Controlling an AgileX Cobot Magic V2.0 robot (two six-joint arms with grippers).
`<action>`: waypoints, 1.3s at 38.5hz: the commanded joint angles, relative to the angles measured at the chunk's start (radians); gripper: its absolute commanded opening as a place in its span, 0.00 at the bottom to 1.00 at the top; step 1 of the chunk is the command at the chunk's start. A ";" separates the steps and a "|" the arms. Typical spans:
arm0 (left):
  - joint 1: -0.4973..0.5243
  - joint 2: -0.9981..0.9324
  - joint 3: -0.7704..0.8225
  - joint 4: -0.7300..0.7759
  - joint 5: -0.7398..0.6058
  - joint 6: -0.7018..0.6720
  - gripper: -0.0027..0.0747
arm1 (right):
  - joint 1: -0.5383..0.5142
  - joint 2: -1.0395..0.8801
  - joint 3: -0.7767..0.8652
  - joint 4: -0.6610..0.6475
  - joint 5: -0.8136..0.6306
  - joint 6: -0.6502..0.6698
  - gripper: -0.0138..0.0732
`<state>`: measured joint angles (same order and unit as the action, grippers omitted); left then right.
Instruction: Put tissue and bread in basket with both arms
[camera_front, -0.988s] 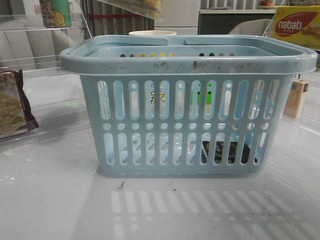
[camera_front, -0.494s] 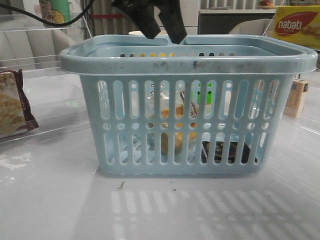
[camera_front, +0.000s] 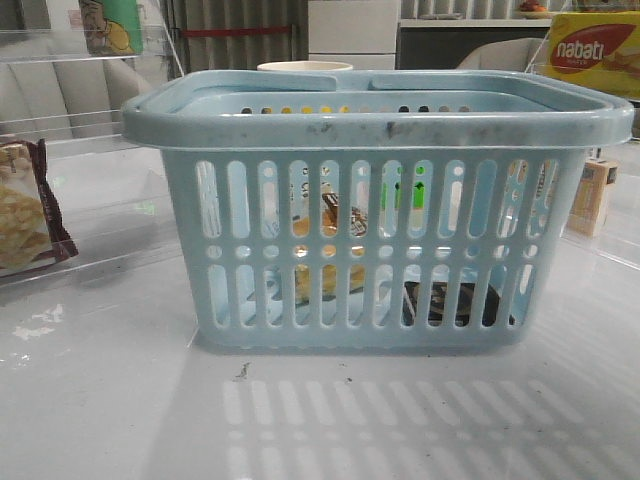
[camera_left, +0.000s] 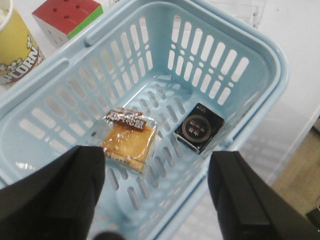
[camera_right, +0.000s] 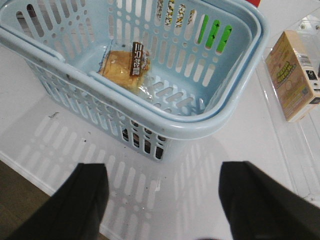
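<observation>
The light-blue basket (camera_front: 375, 120) stands in the middle of the table. The bread (camera_left: 128, 141) in its clear bag lies on the basket floor; it also shows in the right wrist view (camera_right: 123, 65) and through the slots in the front view (camera_front: 330, 262). The dark tissue pack (camera_left: 198, 128) lies on the basket floor beside the bread, seen through the slots in the front view (camera_front: 445, 303). My left gripper (camera_left: 157, 192) is open and empty, high above the basket. My right gripper (camera_right: 162, 200) is open and empty above the bare table beside the basket (camera_right: 165, 120).
A maroon-edged cracker packet (camera_front: 25, 210) lies at the left. A yellow popcorn cup (camera_left: 15, 47) and a colour cube (camera_left: 67, 17) stand behind the basket. A small beige box (camera_right: 294, 75) and a yellow Nabati box (camera_front: 592, 50) are at the right.
The bread dropped from above into the basket and now lies flat on its floor. My left gripper, seen over the rim half a second ago, has moved out of the front view.
</observation>
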<state>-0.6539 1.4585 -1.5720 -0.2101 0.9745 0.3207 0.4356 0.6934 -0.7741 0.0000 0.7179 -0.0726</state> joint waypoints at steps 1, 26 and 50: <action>-0.003 -0.142 0.078 -0.014 -0.054 -0.011 0.69 | -0.001 -0.005 -0.028 -0.008 -0.070 -0.006 0.81; -0.003 -0.770 0.720 0.158 -0.109 -0.269 0.69 | -0.001 -0.005 -0.028 -0.008 -0.048 -0.006 0.81; -0.003 -0.862 0.822 0.158 -0.197 -0.269 0.17 | -0.001 -0.005 -0.028 -0.008 0.059 -0.006 0.29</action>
<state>-0.6539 0.5931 -0.7232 -0.0472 0.8559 0.0629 0.4356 0.6934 -0.7741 0.0000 0.8354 -0.0726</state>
